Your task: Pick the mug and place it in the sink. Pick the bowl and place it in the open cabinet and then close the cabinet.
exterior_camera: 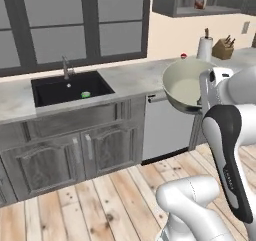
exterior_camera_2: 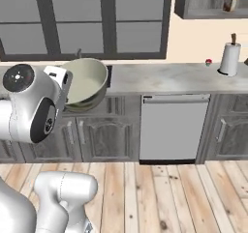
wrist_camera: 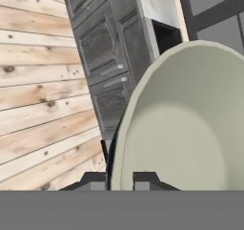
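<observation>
From the left, the mug sits in the sink, while the bowl hangs tilted in the air in front of the counter, at the arm's wrist. From the right, the bowl is tipped on edge beside the wrist. At the hand, the gripper pinches the bowl's rim between its fingers.
</observation>
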Robot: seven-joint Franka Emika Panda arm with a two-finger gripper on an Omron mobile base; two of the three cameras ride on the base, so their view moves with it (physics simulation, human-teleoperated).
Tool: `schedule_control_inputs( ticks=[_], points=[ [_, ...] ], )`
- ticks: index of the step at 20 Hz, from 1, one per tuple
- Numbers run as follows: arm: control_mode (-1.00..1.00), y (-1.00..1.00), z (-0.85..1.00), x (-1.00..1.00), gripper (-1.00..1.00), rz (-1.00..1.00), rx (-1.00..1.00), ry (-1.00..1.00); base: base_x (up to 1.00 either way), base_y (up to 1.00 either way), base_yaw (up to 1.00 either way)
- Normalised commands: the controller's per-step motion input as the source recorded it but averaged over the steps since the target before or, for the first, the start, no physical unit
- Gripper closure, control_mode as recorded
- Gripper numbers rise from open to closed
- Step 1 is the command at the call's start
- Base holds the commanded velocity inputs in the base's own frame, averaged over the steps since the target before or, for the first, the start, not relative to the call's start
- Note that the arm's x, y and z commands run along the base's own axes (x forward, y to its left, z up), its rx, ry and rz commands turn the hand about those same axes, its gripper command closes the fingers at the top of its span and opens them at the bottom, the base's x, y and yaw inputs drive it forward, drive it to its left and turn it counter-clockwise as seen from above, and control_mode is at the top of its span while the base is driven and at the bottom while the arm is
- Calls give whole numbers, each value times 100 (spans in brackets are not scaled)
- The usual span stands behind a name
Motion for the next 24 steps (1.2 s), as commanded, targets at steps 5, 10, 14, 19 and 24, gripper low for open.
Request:
schedule_control_inputs(
  ticks=[5,10,14,19,24],
  points=[
    [100,0,0,0,100,0,0,0,90,-73,-7],
    [100,0,0,0,100,0,0,0,95,-68,-6],
    [100,0,0,0,100,0,0,0,80,-66,-5],
    [100,0,0,0,100,0,0,0,62,-59,1],
    [100,0,0,0,100,0,0,0,25,-72,24]
  ],
)
